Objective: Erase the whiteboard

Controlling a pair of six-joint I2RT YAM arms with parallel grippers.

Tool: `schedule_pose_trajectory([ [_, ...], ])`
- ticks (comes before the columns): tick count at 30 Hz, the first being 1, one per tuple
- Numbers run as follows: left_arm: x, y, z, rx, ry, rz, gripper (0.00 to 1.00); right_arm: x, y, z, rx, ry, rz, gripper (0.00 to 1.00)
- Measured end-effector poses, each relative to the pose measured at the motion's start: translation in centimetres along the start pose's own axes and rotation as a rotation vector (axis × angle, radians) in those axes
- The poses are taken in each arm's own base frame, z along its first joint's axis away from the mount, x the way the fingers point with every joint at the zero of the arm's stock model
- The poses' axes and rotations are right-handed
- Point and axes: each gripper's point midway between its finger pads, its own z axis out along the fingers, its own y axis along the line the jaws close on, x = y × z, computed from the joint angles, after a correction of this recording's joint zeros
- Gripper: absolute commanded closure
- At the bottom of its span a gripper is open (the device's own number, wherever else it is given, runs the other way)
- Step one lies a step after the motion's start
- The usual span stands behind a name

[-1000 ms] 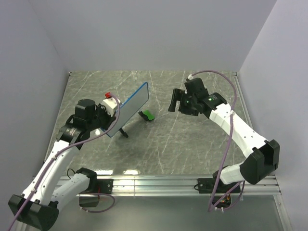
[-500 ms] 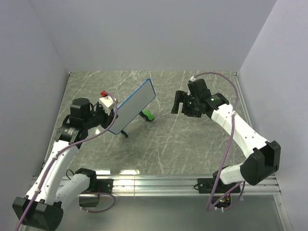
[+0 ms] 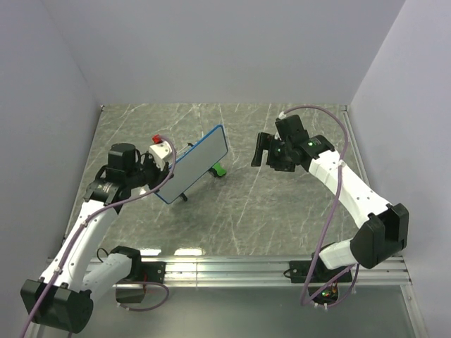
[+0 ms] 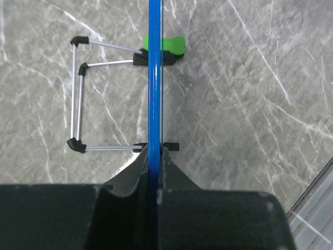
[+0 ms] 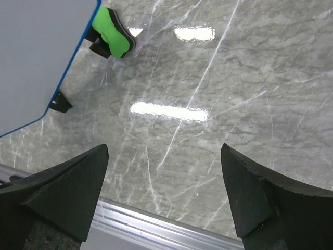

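The whiteboard [image 3: 197, 163], white with a thin blue frame, is lifted and tilted above the table. My left gripper [image 3: 161, 182] is shut on its lower left edge. In the left wrist view the board shows edge-on as a blue line [image 4: 154, 78] clamped between my fingers [image 4: 154, 159]. The small green eraser [image 3: 219, 170] lies on the table just past the board's right edge; it also shows in the left wrist view [image 4: 170, 44] and the right wrist view [image 5: 112, 32]. My right gripper [image 3: 259, 150] hovers open and empty to the right of the eraser, its midpoint [image 5: 164, 151] over bare table. The board's corner [image 5: 36, 57] fills the upper left of that view.
A thin wire stand [image 4: 78, 94] with black feet is on the table beneath the board. The table is grey marble [image 3: 268, 204], with an aluminium rail [image 3: 232, 266] along its near edge. Grey walls close in the left, back and right sides.
My left gripper has swung the whiteboard right and flatter, so its edge now reaches the eraser. My right gripper has shifted slightly right and stays open.
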Motion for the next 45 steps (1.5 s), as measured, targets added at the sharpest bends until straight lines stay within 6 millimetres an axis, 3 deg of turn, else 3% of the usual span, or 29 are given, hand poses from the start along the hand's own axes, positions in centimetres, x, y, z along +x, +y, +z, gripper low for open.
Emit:
schedule_pose_trajectory([
  [7,1.3,-0.1,0.6,0.021,0.043,-0.008,1.00,-0.1,-0.5,0.3,0.006,0.008,0.015,0.05],
  [21,1.0,0.6,1.3,0.019,0.054,-0.014,0.97,0.5,-0.9,1.9,0.022,0.062,0.024,0.05],
  [29,0.8,0.9,1.9,0.027,0.071,-0.032,0.98,0.0,-0.5,2.1,0.014,0.066,0.028,0.05],
  [38,0.5,1.9,2.5,-0.005,0.089,-0.067,0.79,0.0,-0.2,2.4,0.000,0.089,0.037,0.05],
  [45,-0.3,3.8,4.1,-0.031,0.102,-0.068,0.78,0.5,0.1,2.3,-0.011,0.116,0.054,0.05],
])
